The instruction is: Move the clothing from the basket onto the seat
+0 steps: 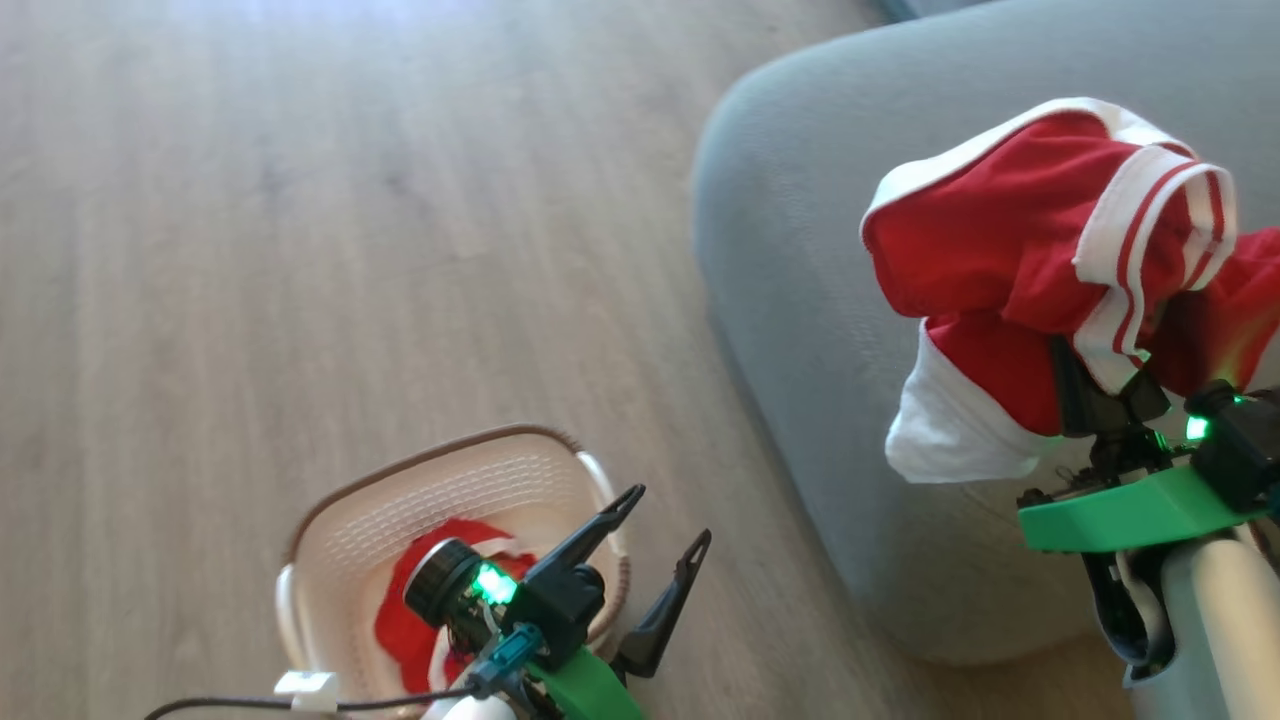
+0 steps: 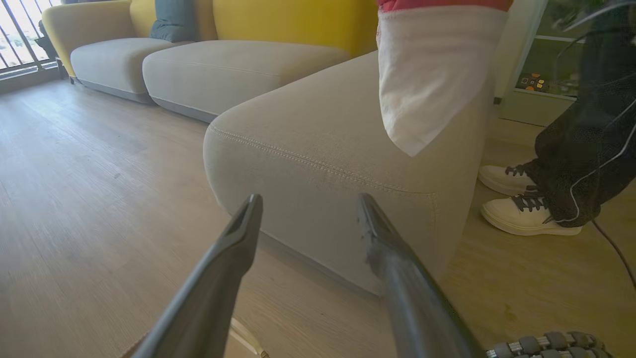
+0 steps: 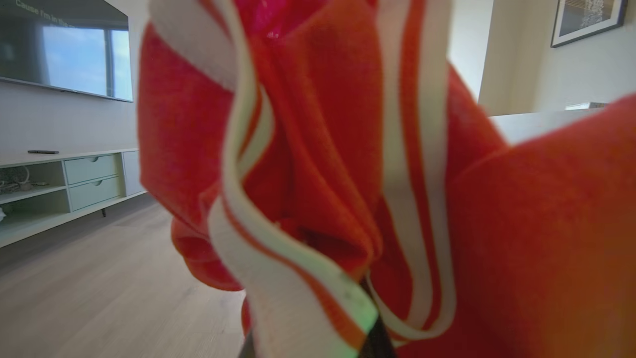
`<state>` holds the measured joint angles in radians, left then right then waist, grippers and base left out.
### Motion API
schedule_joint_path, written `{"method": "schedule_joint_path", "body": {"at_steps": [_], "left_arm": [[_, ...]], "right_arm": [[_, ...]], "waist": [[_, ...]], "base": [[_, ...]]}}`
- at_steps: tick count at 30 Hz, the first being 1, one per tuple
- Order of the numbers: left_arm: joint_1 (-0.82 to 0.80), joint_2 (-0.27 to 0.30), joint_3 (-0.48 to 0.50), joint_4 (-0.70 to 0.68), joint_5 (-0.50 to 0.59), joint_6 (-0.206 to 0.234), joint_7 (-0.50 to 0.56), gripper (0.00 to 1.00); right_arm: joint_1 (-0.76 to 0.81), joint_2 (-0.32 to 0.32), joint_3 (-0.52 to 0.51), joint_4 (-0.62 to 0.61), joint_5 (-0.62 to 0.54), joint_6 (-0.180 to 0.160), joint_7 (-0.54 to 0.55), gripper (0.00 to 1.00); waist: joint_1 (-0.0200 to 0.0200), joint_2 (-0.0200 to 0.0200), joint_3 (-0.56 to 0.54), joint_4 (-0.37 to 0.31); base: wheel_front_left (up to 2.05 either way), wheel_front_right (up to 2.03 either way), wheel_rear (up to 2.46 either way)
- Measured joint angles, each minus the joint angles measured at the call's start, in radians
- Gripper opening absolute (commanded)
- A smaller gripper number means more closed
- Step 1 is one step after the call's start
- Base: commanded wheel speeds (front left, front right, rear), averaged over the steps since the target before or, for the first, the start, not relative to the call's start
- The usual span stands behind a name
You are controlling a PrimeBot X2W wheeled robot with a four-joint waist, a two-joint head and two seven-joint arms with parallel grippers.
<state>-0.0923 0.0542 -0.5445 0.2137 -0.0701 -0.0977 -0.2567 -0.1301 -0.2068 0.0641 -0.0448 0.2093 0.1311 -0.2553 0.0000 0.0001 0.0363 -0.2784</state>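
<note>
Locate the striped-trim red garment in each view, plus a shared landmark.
Head view: red striped-trim garment at right, over the grey seat, clamped in the right gripper.
Left wrist view: garment at top, right of centre, white panel hanging before the seat.
Right wrist view: garment close up, across middle and right.
Shared landmark: wood floor, in all three.

At the right of the head view, the soft red sports garment [image 1: 1000,240] carries white trim banded with thin red stripes and a plain white panel below. At lower left, the small cream perforated plastic basket [image 1: 450,497] has a brown braided rim and white handles, with a second red garment [image 1: 397,628] inside. The large grey fabric sofa cushion [image 1: 800,300] shows pale stitching. The wooden floor [image 1: 300,250] is pale and long-grained. The left hand [image 1: 670,513] has black fingers on a green mount. Across the left wrist view's top run yellow sofa backs [image 2: 298,20].
</note>
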Motion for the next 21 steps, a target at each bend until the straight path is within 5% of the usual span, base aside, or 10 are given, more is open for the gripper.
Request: {"method": "schedule_joint_path", "body": {"at_steps": [12, 21], "left_arm": [[-0.012, -0.001, -0.011, -0.004, 0.001, -0.002, 0.000, 1.00], [-0.071, -0.001, -0.052, 0.008, -0.002, -0.017, 0.000, 1.00]], "right_arm": [[0.006, 0.014, -0.064, 0.011, -0.007, 0.000, 0.000, 0.00], [0.064, 0.042, -0.175, -0.013, -0.034, 0.000, 0.000, 0.00]], "waist": [[0.0000, 0.0000, 0.010, -0.227], [0.0000, 0.0000, 0.038, -0.262]], "base": [[0.00, 0.00, 0.00], [0.00, 0.00, 0.00]]}}
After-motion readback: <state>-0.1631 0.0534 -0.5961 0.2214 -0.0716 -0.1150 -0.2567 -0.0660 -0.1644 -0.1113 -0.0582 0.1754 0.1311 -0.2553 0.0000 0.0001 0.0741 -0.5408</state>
